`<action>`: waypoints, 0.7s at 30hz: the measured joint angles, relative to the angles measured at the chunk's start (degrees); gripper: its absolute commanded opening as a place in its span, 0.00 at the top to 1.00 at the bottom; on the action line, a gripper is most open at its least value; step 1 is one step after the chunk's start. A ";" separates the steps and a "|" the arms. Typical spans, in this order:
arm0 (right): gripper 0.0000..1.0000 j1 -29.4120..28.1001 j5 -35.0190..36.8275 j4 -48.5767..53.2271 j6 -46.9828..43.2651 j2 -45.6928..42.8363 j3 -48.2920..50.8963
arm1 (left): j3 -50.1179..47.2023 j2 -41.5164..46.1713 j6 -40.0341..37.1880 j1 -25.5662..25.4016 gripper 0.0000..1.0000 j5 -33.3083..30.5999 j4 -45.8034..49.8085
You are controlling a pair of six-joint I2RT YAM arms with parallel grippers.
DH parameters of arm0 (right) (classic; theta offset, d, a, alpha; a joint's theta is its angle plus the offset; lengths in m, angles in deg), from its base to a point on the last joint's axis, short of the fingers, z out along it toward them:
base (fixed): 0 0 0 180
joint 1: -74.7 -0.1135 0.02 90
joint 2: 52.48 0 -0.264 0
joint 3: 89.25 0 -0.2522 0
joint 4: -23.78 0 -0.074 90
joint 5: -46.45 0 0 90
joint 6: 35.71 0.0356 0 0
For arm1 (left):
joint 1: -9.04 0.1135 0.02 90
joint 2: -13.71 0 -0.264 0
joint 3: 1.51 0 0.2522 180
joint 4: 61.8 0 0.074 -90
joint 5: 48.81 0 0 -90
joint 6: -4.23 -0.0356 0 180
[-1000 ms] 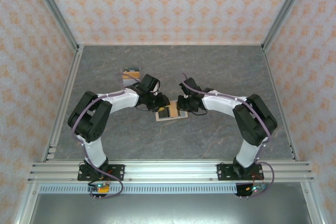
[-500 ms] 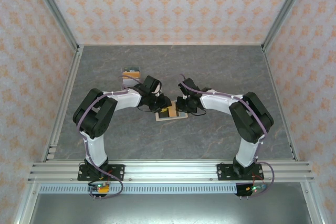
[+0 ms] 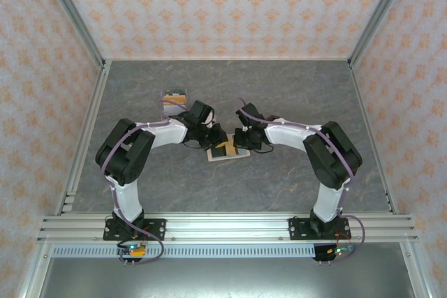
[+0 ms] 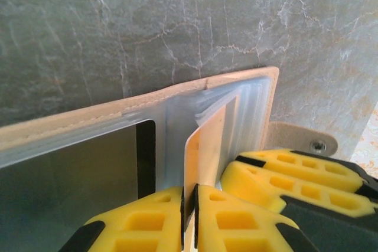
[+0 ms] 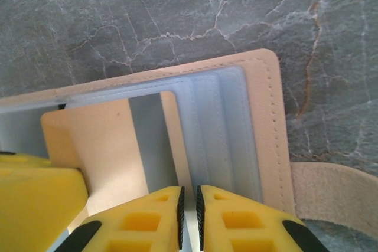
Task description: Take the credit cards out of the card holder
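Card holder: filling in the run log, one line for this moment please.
holder: open on table | left jaws: shut on tan card, card partly out of pocket | right jaws: shut at holder pockets

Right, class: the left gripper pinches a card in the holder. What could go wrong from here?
1. The left gripper nips the card only by its edge; it may slip free.
2. The card sits partly in its pocket, so the holder may lift along if the right gripper's hold gives.
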 measured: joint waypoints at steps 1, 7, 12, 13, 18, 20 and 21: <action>0.84 0.00 0.04 0.11 0.02 0.07 -0.09 | -0.28 0.39 -0.20 0.00 0.90 0.07 -0.04; 0.84 -0.15 0.63 0.26 0.04 0.31 -0.28 | -1.77 3.52 -1.75 0.81 0.91 0.26 0.94; 0.84 -0.15 0.87 0.31 0.07 0.37 -0.33 | -2.56 5.66 -3.52 2.27 0.91 0.20 3.08; 0.84 -0.15 0.87 0.31 0.07 0.37 -0.33 | -2.60 5.95 -4.00 2.45 0.92 0.13 3.76; 0.82 -0.15 0.87 0.31 0.00 0.26 -0.35 | -2.58 9.16 -7.69 3.67 0.93 -2.16 8.92; 0.77 -0.13 1.25 0.50 -0.04 -0.09 -0.42 | -2.32 11.61 -10.03 4.35 0.94 -4.04 12.41; 0.73 -0.11 1.64 0.83 -0.11 -0.31 -0.52 | -2.10 12.70 -10.91 4.76 0.94 -4.74 13.77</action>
